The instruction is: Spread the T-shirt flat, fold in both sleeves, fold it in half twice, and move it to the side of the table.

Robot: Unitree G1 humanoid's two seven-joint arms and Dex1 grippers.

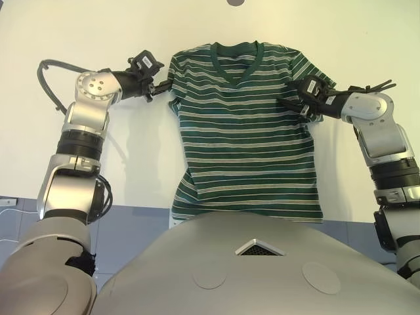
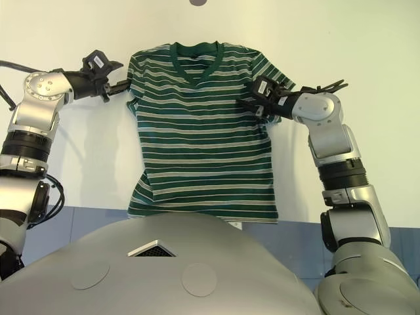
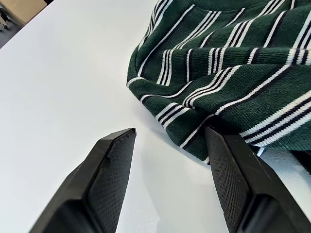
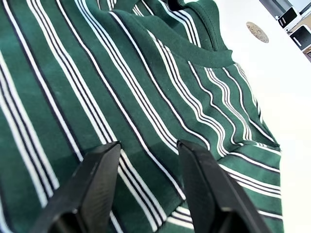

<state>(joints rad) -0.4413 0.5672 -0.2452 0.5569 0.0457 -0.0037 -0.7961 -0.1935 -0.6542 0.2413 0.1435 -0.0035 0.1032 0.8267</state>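
A green T-shirt (image 1: pixel 246 144) with white stripes lies face up on a white table (image 1: pixel 79 26), spread between the two claws. Its collar (image 1: pixel 237 52) points away from the robot and its hem (image 1: pixel 249 211) lies near the table's front edge.

The left claw (image 1: pixel 156 87) sits low over the table, just outside the shirt's left shoulder. It is partly open. In the left wrist view (image 3: pixel 170 138), one finger (image 3: pixel 112 179) stands over bare table. The other finger (image 3: pixel 233 179) is right against the edge of the cloth, where a fold of striped fabric laps onto its tip. Nothing is pinched between them. The left sleeve (image 1: pixel 174 98) beside this claw is bunched in close to the body of the shirt.

The right claw (image 1: pixel 292 105) is on the far side of the shirt from the left one, over the chest just inside the right armhole. Its fingers are parted to a middling gap. In the right wrist view (image 4: pixel 148 148) they stand over flat striped cloth with no fabric gathered between them. I cannot tell whether the tips touch the shirt. The right sleeve (image 1: pixel 323 82) sticks out a little past this claw, toward the outer side of the table. The collar lies beyond both claws, roughly midway between them. A small round dark mark (image 4: pixel 256 31) shows on the table past the collar.
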